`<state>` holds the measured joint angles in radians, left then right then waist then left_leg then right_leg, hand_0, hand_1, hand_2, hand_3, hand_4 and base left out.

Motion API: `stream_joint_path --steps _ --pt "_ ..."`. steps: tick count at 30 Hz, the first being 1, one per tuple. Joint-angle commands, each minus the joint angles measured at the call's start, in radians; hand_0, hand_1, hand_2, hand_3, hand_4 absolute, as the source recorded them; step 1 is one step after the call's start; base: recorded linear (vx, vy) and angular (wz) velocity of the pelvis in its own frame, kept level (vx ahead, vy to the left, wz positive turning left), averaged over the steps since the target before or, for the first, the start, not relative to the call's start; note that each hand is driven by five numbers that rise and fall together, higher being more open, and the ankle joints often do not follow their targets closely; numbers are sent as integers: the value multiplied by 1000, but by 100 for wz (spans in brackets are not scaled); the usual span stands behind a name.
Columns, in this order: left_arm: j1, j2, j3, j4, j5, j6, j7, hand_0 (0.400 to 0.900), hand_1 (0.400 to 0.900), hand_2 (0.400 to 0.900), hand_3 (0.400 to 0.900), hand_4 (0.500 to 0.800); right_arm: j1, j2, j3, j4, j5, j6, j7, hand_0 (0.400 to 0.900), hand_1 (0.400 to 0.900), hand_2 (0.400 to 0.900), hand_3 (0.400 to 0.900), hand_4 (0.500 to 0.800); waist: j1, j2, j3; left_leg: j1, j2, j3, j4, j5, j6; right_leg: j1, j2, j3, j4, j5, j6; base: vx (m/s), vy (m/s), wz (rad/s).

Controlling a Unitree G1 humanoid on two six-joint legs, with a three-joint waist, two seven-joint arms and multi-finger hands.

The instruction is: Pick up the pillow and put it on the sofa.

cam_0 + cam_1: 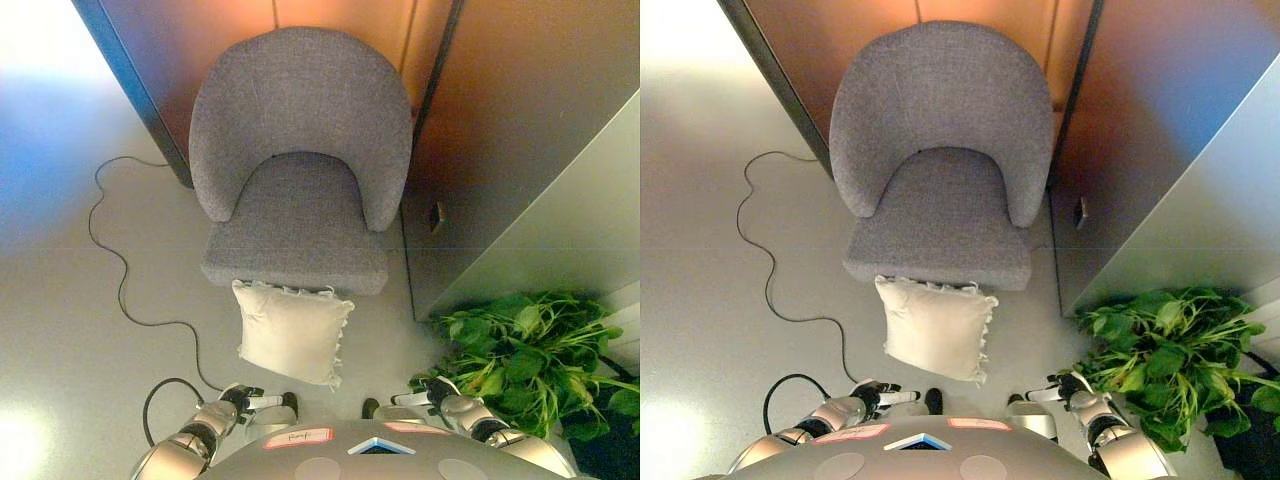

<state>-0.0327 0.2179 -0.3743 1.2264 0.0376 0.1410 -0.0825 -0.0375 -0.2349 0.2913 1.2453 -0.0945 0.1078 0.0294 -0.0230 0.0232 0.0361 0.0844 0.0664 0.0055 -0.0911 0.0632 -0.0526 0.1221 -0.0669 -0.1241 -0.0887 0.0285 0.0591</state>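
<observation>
Two views look down on one corner of a room. In the left eye view a pale grey floor [60, 330] fills the left side and the bottom. A grey sofa [300, 160], really a one-seat tub chair, stands with its curved back toward an orange-brown wall [330, 20]. A dark post [140, 100] runs down the wall to the sofa's left, and a grey cabinet [570, 220] comes in from the right. A leafy plant [530, 355] stands on the floor at the foot of the cabinet. The pillow [292, 332], cream with a frilled edge, lies on the floor with its top edge just at the front of the sofa seat. The left robot hand [245, 398] shows low at the bottom left, near the pillow's lower left corner but apart from it, its white-tipped fingers stretched out toward the middle and holding nothing. The right robot hand [432, 390] shows low at the bottom right, beside the plant leaves, fingers also loose and empty.

In the right eye view the same floor [700, 300], sofa [940, 160], wall [980, 15], cabinet [1220, 230] and plant [1170, 360] appear. The pillow [937, 328] lies tilted, its far corner meeting the seat front. The left robot hand [883, 396] points its straight fingers inward below the pillow, not touching it. The right robot hand [1060, 388] sits low against the leaves, relaxed, gripping nothing.
</observation>
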Motion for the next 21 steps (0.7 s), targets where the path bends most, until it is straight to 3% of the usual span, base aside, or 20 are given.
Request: stream_joint_path --steps 1,5,12,16,21 --pt "-76 28 10 32 41 23 -16 900 900 900 900 800 -79 -26 49 24 -84 -8 -9 900 900 900 900 800 8 -47 52 53 -79 85 15 -151 58 1 9 -27 37 -67 37 0 0 0" --pt "-71 31 8 21 31 42 -24 900 900 900 900 800 -85 -37 86 8 -220 -41 -52 900 900 900 900 800 18 -48 56 51 -81 79 18 -151 57 3 5 -36 40 -67 39 61 -29 6" --pt "-73 51 -19 -18 -25 56 -24 900 900 900 900 800 -152 -86 157 -55 -322 -14 -164 900 900 900 900 800 53 -40 93 -1 -83 56 28 -134 55 -40 -7 -58 64 -68 39 25 -58 19" --pt "-102 79 -41 -52 -128 18 8 900 900 900 900 800 -254 -138 202 -109 -375 33 -261 900 900 900 900 800 76 -20 168 -102 -84 23 45 -99 54 -141 -18 -70 112 -65 31 -147 -72 30" --pt "-135 111 -36 -95 -269 -74 3 900 900 900 900 800 -410 -228 219 -155 -380 77 -337 900 900 900 900 800 107 26 298 -240 -98 -30 83 -49 42 -270 -35 -102 194 -69 16 -182 -35 36"
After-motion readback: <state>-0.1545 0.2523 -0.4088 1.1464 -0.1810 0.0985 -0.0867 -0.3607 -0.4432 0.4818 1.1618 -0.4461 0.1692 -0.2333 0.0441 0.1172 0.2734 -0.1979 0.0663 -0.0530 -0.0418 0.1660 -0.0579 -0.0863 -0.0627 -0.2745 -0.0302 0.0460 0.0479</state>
